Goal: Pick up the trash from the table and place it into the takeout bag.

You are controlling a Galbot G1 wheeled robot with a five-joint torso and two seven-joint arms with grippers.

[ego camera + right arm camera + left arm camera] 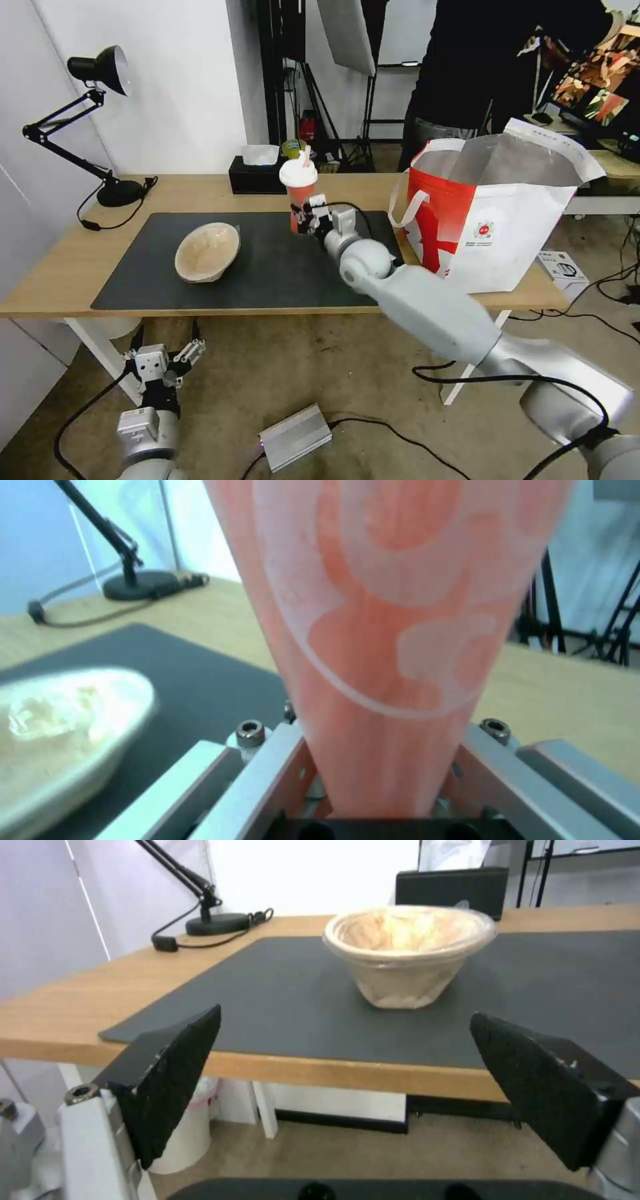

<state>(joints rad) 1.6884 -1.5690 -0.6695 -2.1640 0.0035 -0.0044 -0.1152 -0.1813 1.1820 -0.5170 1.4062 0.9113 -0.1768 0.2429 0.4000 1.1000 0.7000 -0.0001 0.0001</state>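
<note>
A tall red cup (298, 189) with a white lid and straw is held at the back of the dark mat (280, 270) on the table (60, 267). My right gripper (305, 217) is shut on its lower part, and the cup (400, 630) sits between the metal fingers (267, 760). I cannot tell whether the cup's base touches the mat. A shallow beige bowl (207, 251) stands upright on the mat to the cup's left, also seen as the bowl (408, 950) and bowl (60, 730). The takeout bag (493, 227) stands open at the table's right end. My left gripper (167, 345) hangs open in front of the table's front edge, facing the bowl.
A black tissue box (257, 177) sits behind the cup at the table's back edge. A black desk lamp (107, 133) with its cable stands at the back left. A silver box (295, 437) and cables lie on the floor. A person stands behind the bag.
</note>
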